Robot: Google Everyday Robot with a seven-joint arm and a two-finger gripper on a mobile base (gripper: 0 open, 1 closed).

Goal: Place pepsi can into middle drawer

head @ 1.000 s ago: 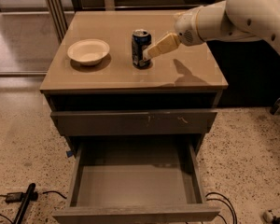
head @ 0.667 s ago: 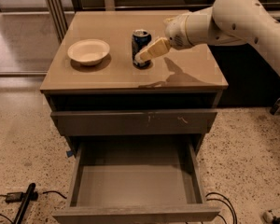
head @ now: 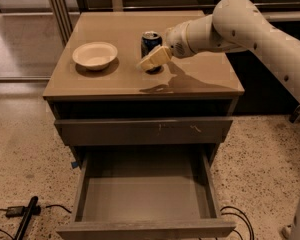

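pepsi can (head: 151, 40) stands upright on the cabinet top (head: 115, 81), toward the back and right of the white bowl (head: 94, 55). the gripper (head: 153, 60) reaches in from the right and sits low in front of the can, covering its lower part; only the silver top and upper blue wall show above it. the gripper is open, not closed on the can. below, the middle drawer (head: 145, 196) is pulled out, under the closed drawer front (head: 140, 130) with pale scuffs.

On cabinet (head: 200, 81), fingers (head: 154, 59) just before pepsi can (head: 151, 38), bowl (head: 94, 55) left.
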